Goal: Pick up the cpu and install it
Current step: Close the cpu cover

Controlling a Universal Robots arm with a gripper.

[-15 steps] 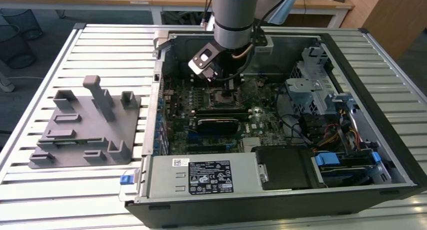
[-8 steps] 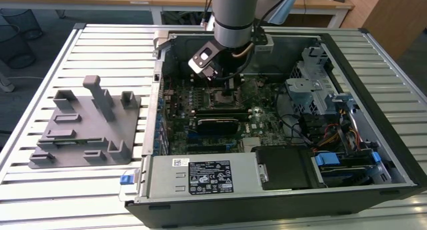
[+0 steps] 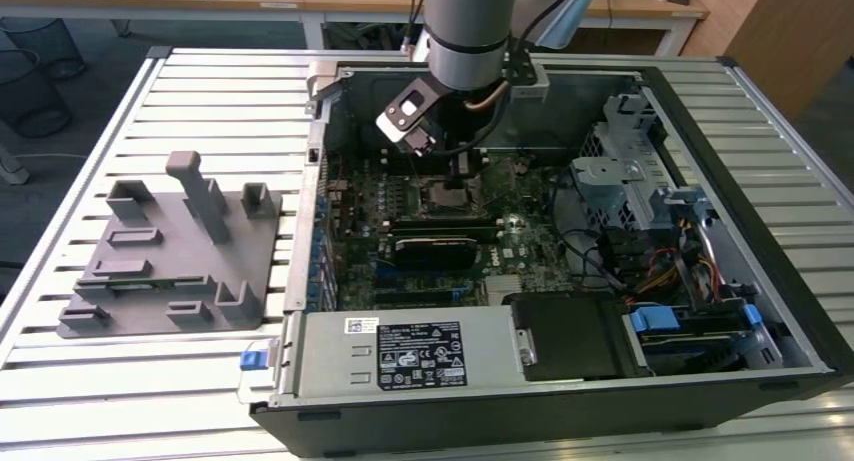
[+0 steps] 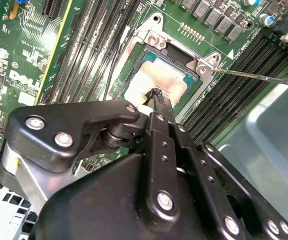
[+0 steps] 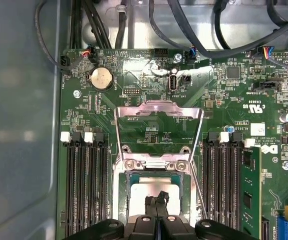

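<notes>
**Item: cpu in socket, gripper at its top**

- Gripper point(image 4: 156, 95): fingers pressed together into one narrow black tip, nothing pinched between them. In both wrist views the tip point(image 5: 156, 197) stands over the middle of the cpu. Whether it touches the metal cannot be told. In the exterior view the gripper point(image 3: 454, 176) reaches down into the case, over the upper part of the motherboard.
- Cpu point(image 4: 151, 80): silvery-white square, lying flat inside the socket. Its top carries a pale smeared patch. Also seen in the first wrist view point(image 5: 142, 187), partly behind the fingers.
- Socket point(image 4: 151, 37): metal frame with screws at the corners, around the cpu point(image 5: 156, 162).
- Load plate point(image 5: 159, 117): swung open, lying back on the board away from the cpu.
- Lever point(image 4: 254, 76): thin metal rod, released, standing out beside the socket.
- Memory slots point(image 5: 83, 185): black rows on both sides of the socket.
- Coin cell point(image 5: 101, 78): round, near the board's edge.
- Motherboard point(image 3: 534, 241): green, flat in the case.
- Case point(image 3: 747, 91): black, open, lying on the table.
- Tray point(image 3: 174, 271): grey plastic, on the table at the exterior view's left, well apart from the gripper.
- Table point(image 3: 80, 131): slatted metal.
</notes>
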